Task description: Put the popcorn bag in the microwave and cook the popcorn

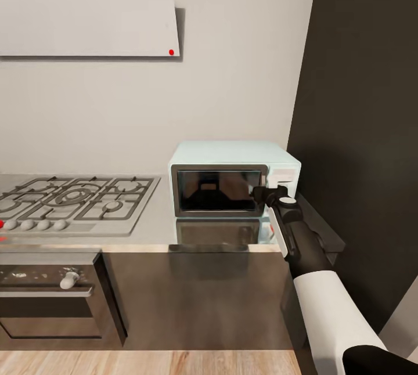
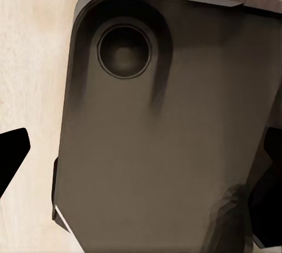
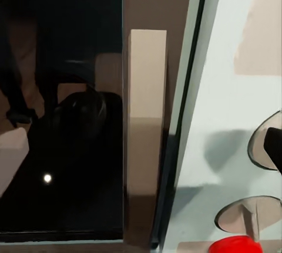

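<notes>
The pale mint-blue microwave (image 1: 232, 157) stands on the grey countertop (image 1: 157, 218) against the wall, with its dark glass door (image 1: 217, 190) shut. My right gripper (image 1: 269, 194) is up against the microwave's front, where the door meets the white knob panel (image 1: 283, 176). It looks open, with nothing held. The right wrist view shows the door's pale upright handle (image 3: 145, 112) close up. One dark fingertip (image 3: 273, 146) lies over a round knob (image 3: 267, 147). The popcorn bag is out of view. My left gripper (image 2: 141, 159) hangs open over my own dark base (image 2: 158, 135).
A grey gas hob (image 1: 75, 198) lies left of the microwave, with a dark oven (image 1: 49, 294) under it and a flat white hood (image 1: 87, 15) above. A tall dark cabinet (image 1: 360, 102) stands right of the microwave. A red button (image 3: 238, 245) sits low on the panel.
</notes>
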Available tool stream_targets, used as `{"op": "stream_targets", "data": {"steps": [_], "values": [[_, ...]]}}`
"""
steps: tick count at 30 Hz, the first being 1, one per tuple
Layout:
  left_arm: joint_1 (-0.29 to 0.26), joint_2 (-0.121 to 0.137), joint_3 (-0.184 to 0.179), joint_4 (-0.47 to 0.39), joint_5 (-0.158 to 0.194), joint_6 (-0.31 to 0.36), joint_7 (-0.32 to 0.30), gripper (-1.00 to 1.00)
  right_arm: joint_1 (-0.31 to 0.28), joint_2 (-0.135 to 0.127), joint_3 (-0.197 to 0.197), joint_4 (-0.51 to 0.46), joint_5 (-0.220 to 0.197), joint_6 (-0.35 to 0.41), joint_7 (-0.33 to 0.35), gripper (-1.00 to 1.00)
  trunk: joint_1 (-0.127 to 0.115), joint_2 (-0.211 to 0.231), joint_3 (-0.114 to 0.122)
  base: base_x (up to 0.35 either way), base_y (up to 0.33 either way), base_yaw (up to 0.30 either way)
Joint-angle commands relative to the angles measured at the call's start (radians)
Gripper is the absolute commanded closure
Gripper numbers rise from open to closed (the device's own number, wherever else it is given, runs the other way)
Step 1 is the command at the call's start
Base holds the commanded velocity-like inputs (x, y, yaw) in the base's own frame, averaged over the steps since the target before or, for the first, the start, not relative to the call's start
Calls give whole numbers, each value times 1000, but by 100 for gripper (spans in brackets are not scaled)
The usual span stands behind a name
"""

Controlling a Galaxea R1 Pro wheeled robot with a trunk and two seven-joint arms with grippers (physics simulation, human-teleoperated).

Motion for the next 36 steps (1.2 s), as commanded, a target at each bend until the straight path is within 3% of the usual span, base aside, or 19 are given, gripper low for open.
{"op": "stream_targets", "data": {"steps": [1, 18, 19, 36], "values": [[0, 0, 0, -1, 8, -1, -5, -100, -1, 0, 1, 5, 11, 7, 0, -100, 0, -1, -1, 1, 0, 0], [0, 1, 0, -2, 9, -2, -8, -100, -1, 0, 2, 16, 10, -10, 0, -100, 0, -1, -1, 18, 0, 0], [0, 1, 0, -2, 9, -2, -8, -100, -1, 0, 3, 16, 10, -10, 0, 100, 0, -1, -1, 0, 0, 0], [0, 1, 0, -2, 8, -3, -6, -100, -1, 0, 1, 14, 24, -8, 4, 100, 0, -1, -1, 0, 0, 0]]}}
